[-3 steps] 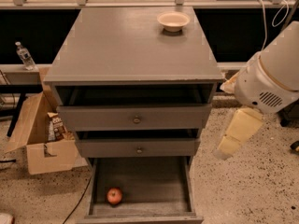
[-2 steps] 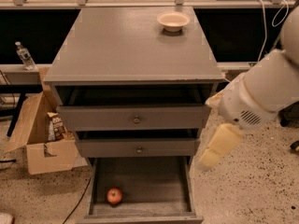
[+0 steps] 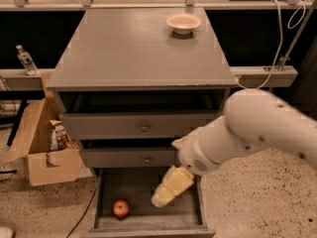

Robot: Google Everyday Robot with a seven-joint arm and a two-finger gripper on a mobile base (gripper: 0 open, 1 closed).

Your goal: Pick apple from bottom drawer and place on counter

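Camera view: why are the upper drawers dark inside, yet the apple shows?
Camera view: the matte grey counter overhangs and shades the upper drawers; the deep bottom drawer juts out into the light, showing the small red apple, pale tool hovering over that drawer.

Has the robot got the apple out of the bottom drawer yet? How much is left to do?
Not yet. Done: the bottom drawer is open, so the apple on its floor can be reached. In hand: the gripper hangs over the drawer floor, just right of the apple, not touching it. Left: grab the apple, lift it up and set it on the counter.
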